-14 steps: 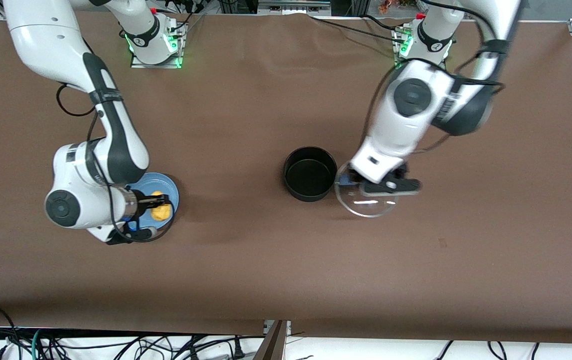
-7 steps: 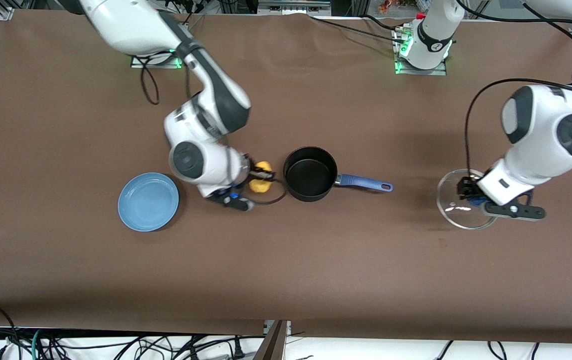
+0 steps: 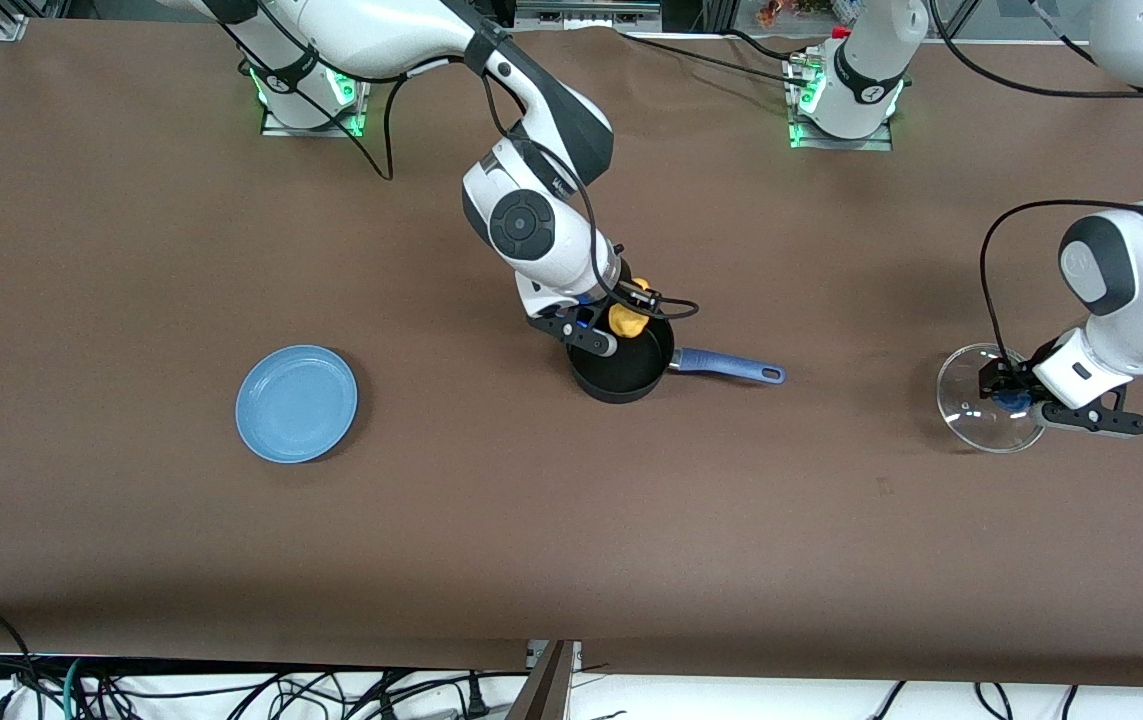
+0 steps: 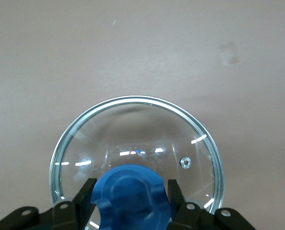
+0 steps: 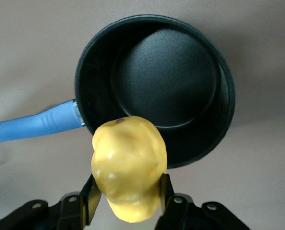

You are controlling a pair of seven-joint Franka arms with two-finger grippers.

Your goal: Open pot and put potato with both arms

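The black pot (image 3: 621, 368) stands open mid-table, its blue handle (image 3: 728, 367) pointing toward the left arm's end. My right gripper (image 3: 634, 308) is shut on the yellow potato (image 3: 628, 320) and holds it over the pot's rim. In the right wrist view the potato (image 5: 129, 167) hangs between the fingers above the edge of the empty pot (image 5: 166, 76). My left gripper (image 3: 1009, 398) is shut on the blue knob (image 4: 133, 189) of the glass lid (image 3: 981, 395), low over the table toward the left arm's end. The lid (image 4: 133, 129) looks whole.
A flat light-blue plate (image 3: 296, 403) lies empty toward the right arm's end of the table. The brown table cover (image 3: 571, 520) spreads round the pot. Cables trail from both wrists.
My right gripper carried the potato from beside the pot to over its rim. My left gripper moved the lid a little farther toward the left arm's end.
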